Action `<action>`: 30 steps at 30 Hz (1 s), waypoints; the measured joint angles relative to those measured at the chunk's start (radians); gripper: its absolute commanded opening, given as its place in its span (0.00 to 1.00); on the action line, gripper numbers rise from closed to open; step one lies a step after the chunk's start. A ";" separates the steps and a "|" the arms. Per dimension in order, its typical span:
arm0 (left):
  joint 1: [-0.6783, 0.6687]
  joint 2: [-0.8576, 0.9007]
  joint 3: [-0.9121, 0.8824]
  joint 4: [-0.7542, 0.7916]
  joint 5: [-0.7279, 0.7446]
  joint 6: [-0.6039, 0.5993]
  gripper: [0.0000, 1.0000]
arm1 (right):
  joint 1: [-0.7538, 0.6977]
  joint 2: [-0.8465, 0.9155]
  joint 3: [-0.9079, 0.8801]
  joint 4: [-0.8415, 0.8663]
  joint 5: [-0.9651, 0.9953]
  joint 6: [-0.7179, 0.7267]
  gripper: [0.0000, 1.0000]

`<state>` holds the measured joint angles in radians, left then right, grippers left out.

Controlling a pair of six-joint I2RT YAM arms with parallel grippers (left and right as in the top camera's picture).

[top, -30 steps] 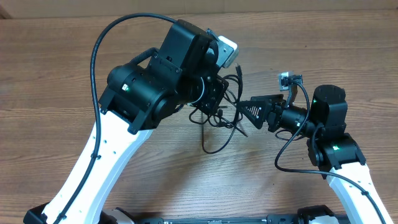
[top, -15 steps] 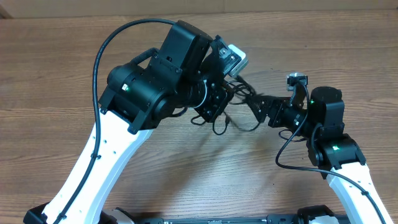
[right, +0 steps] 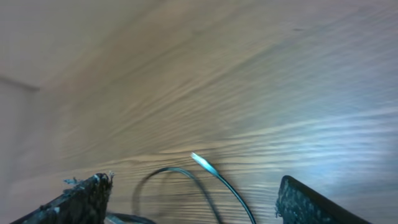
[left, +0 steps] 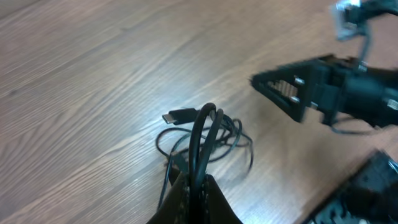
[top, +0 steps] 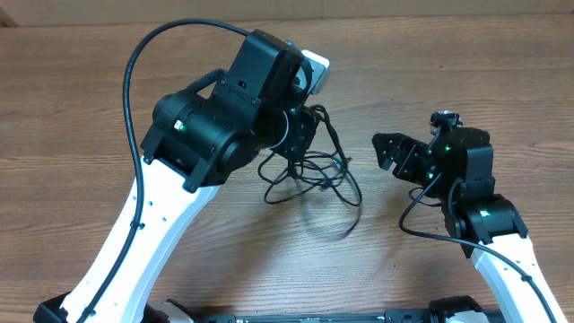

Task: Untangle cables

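Observation:
The cables (top: pixel 334 165) are a loose black tangle hanging from my left gripper above the wooden table (top: pixel 466 72). In the left wrist view my left gripper (left: pixel 198 179) is shut on a couple of looped strands (left: pixel 207 111). A small plug (left: pixel 178 116) lies at the far side of the loops. My right gripper (top: pixel 380 151) stands open just right of the tangle, apart from it. In the right wrist view a thin strand with a pale plug tip (right: pixel 202 163) runs between the wide-spread fingers (right: pixel 87 198), untouched.
The bulky left arm (top: pixel 224 117) covers its own fingers from above. Its thick black arm cable (top: pixel 139 81) arcs over the left side. The right arm's cable (top: pixel 417 215) loops beside its wrist. Bare wood lies around the tangle.
My right gripper has drawn back to the right, out of the tangle, and opened wider. The cables have dropped and spread lower under the left gripper, which stays shut.

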<state>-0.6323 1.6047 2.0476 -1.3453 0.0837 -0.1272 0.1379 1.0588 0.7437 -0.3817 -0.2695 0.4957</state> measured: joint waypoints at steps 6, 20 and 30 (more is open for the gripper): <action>0.000 0.000 0.000 0.003 0.016 0.022 0.04 | 0.000 0.001 -0.001 0.229 -0.299 -0.052 0.88; 0.000 0.000 0.000 0.052 0.229 0.079 0.04 | -0.001 0.001 0.000 0.336 -0.655 -0.143 0.04; -0.001 0.000 0.000 0.050 0.071 -0.060 0.04 | 0.000 0.001 0.000 0.320 -0.677 -0.156 0.04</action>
<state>-0.6331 1.6047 2.0476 -1.2949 0.1543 -0.1875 0.1379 1.0595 0.7433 -0.0616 -0.9463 0.3397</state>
